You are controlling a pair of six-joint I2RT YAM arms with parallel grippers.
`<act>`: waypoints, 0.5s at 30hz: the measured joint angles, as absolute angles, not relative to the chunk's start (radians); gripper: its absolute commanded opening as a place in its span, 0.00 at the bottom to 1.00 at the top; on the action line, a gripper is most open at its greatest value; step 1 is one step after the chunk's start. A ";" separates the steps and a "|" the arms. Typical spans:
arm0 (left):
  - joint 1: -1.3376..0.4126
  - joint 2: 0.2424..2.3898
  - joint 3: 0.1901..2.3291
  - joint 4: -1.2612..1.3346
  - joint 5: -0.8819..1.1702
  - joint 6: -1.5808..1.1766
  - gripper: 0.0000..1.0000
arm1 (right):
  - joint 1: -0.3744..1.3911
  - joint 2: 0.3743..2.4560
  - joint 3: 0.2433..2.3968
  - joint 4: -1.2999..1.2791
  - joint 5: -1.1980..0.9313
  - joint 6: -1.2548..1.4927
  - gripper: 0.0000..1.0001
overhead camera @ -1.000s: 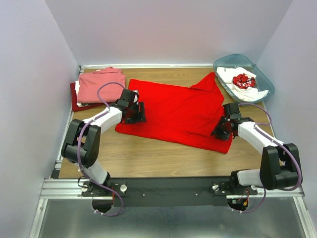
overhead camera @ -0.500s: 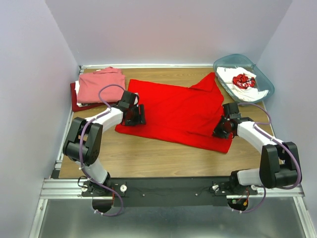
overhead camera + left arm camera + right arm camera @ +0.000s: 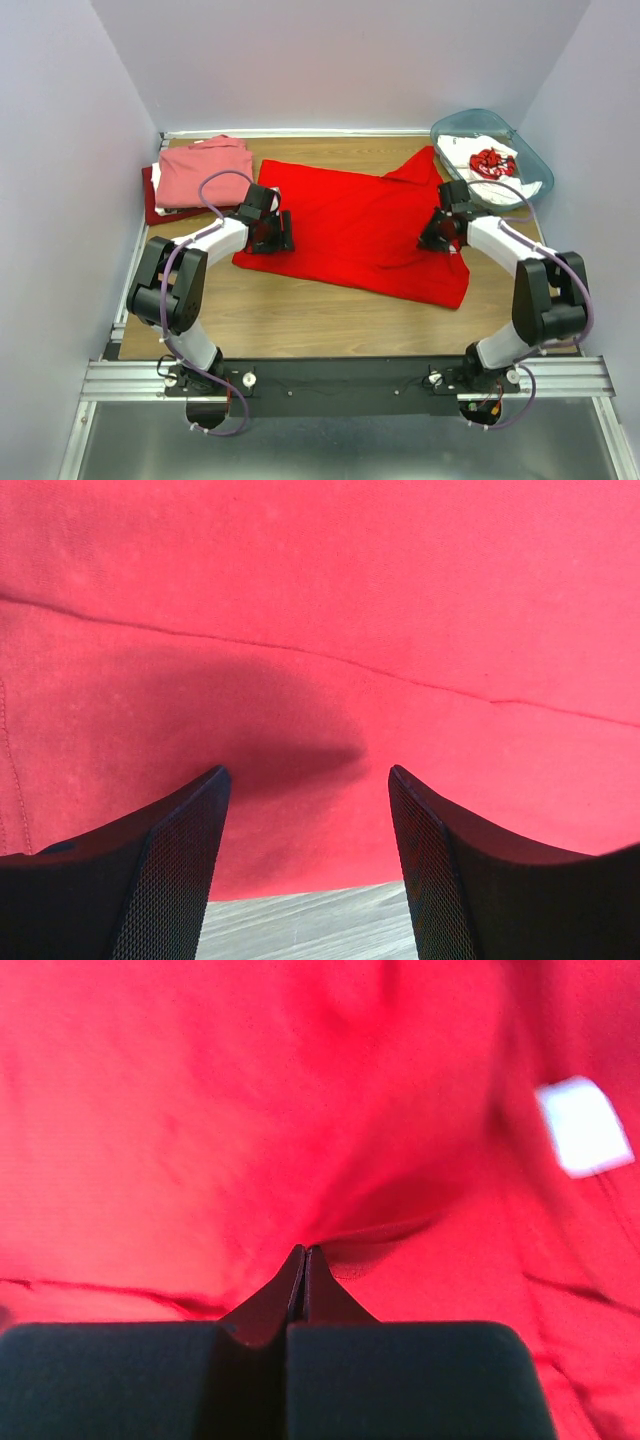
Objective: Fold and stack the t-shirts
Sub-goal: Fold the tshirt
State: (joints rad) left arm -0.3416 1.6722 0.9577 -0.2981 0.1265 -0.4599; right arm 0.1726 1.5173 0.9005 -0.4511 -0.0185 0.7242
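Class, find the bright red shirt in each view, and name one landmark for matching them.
Top: red shirt spread mid-table.
Left wrist: it fills most of the frame past the open left claw.
Right wrist: it fills the frame, pinched in the shut right claw.
Landmark: both claws also show from above.

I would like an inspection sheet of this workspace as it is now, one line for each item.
Surface: wooden table, level, shirts lying on it.
Job's things: bright red t-shirt spread out in the middle; pink t-shirt folded on the dark red t-shirt, back left; white printed t-shirt inside the bin.
Clutter: teal bin, back right corner.
Grippers: left gripper open over the bright red t-shirt's edge; right gripper shut, pinching the same shirt.
Cables: purple cables looping along both arms.
Surroundings: pale walls on three sides.
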 measured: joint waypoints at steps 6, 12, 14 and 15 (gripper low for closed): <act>-0.342 1.671 0.952 -0.287 0.126 -0.459 0.73 | 0.207 1.645 1.019 -0.438 -0.020 0.717 0.00; -0.342 1.670 0.950 -0.284 0.126 -0.459 0.73 | 0.229 1.752 1.115 -0.435 -0.024 0.700 0.01; -0.342 1.670 0.950 -0.284 0.126 -0.459 0.73 | 0.236 1.782 1.141 -0.435 -0.026 0.696 0.00; -0.342 1.670 0.950 -0.284 0.126 -0.459 0.73 | 0.239 1.798 1.155 -0.435 -0.028 0.694 0.01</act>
State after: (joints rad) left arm -0.3416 1.6699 0.9504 -0.2840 0.1261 -0.4595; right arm 0.2386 1.7985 1.1549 -0.4355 -0.0280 0.6937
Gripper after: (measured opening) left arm 0.730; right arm 0.006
